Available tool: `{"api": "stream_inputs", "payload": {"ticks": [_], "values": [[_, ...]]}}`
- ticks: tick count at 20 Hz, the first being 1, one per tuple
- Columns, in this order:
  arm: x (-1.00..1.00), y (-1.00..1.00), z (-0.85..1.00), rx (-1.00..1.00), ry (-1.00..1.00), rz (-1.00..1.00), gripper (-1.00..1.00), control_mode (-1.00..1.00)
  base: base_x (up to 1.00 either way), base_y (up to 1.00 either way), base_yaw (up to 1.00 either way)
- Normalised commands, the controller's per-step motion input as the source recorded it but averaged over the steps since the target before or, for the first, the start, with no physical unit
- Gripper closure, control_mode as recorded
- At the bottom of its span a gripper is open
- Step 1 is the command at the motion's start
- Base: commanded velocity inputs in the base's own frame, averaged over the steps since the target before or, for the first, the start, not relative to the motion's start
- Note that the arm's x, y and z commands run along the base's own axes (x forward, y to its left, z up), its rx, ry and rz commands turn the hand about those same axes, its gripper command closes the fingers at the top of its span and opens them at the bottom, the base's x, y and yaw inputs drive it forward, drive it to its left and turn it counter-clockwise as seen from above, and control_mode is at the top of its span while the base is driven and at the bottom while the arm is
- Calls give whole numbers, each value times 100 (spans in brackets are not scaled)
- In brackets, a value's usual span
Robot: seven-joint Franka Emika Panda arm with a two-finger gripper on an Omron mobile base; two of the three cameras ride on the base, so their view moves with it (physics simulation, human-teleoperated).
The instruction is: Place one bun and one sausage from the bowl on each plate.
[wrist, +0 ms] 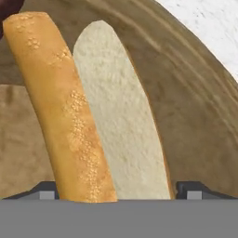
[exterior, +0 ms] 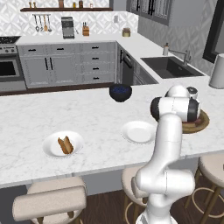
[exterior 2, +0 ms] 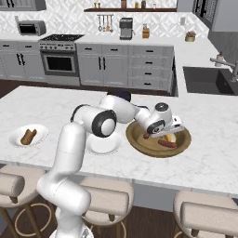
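bowl (exterior 2: 139, 144): gripper (exterior 2: 166, 135) low inside, bun (wrist: 93, 116) filling the gap between fingertips | sausage (exterior 2: 168, 144) just at its 6 o'clock | counter (exterior 2: 214, 158) bare at bowl's 3 o'clock | plate (exterior 2: 103, 145) just off bowl's 9 o'clock rim

White marble table (exterior: 26, 109) in foreground; round beige padded stools (exterior: 54, 199) below its near edge. Behind it: grey shaker cabinets (exterior: 65, 65), steel oven (exterior 2: 59, 60), dark sink (exterior: 170, 66), patterned wall tiles (exterior: 100, 19).
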Motion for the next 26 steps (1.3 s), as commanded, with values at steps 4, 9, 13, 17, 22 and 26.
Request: {"api": "stream_inputs", "payload": {"ticks": [4, 9, 13, 17, 22, 26], "values": [[-1, 3, -40, -1, 1, 0, 100, -100, 0, 0, 0], [-49, 16, 34, 0, 0, 0, 100, -100, 0, 0, 0], [-79, 59, 73, 0, 0, 0, 100, -100, 0, 0, 0], [-65, 97, 54, 0, 2, 0, 100, -100, 0, 0, 0], [-50, 100, 22, 0, 9, 0, 100, -100, 0, 0, 0], [-31, 100, 9, 0, 13, 0, 100, -100, 0, 0, 0]]}}
